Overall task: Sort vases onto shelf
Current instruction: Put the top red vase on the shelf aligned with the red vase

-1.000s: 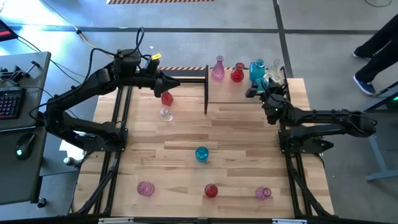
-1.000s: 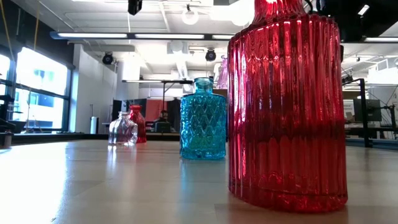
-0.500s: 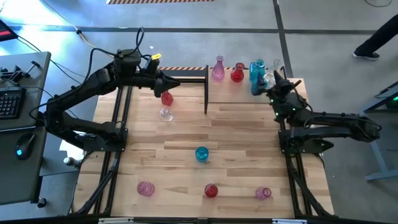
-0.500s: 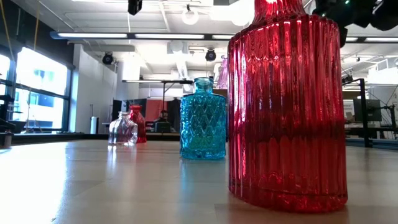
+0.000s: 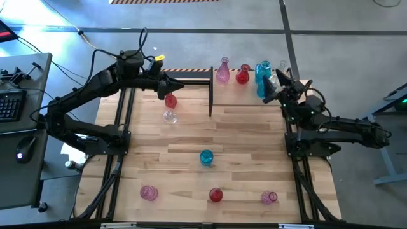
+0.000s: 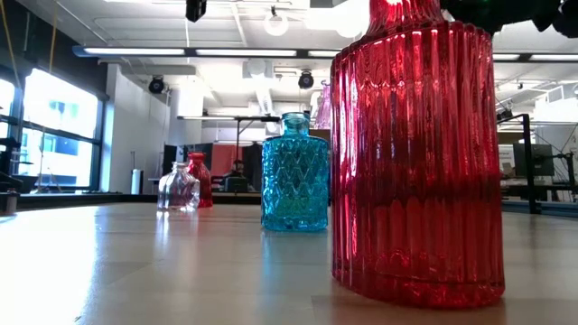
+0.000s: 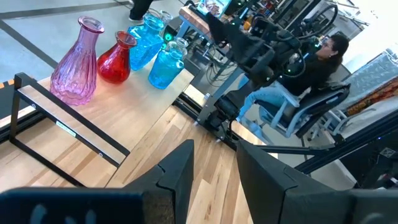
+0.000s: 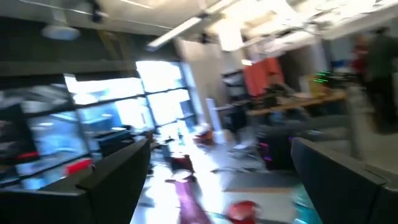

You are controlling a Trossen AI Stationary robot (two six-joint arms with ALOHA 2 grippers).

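My right pincer (image 5: 272, 84) hangs at 1 o'clock over the table (image 5: 191, 146), jaws spread wide with nothing between them. It is tipped up, so its own camera gives only a smear of windows, ceiling lights and a few vase tops past my 2 fingers (image 8: 118, 177). From above, that arm covers the shelf's right end, and I cannot count the turquoise vases (image 5: 262, 73) crowded there.

My left pincer (image 5: 170, 87) sits at 11 o'clock, high over the table, near the small red vase (image 5: 170, 100) as seen from above. Its fingers (image 7: 180, 177) stand partly apart, and bare wood shows through the gap. I see nothing held, though its camera does not see below the fingertips.

At table height, 1 ribbed red vase (image 6: 415, 162) fills the right half, its neck cut off, hiding whatever is behind it. Beside it stand a diamond-cut turquoise vase (image 6: 294, 173) and, farther back, a clear vase (image 6: 178, 190) touching a red one.

The shelf (image 5: 235, 98) lies at 12 to 1 o'clock, pale board with black bars, carrying a tall pink vase (image 5: 222, 72) and a round red vase (image 5: 242, 76). Along 6 o'clock, 3 more vases wait, well apart. The tabletop is planked wood; beyond is grey floor, a desk with a keyboard (image 5: 11, 105), and a seated person (image 7: 311, 62).
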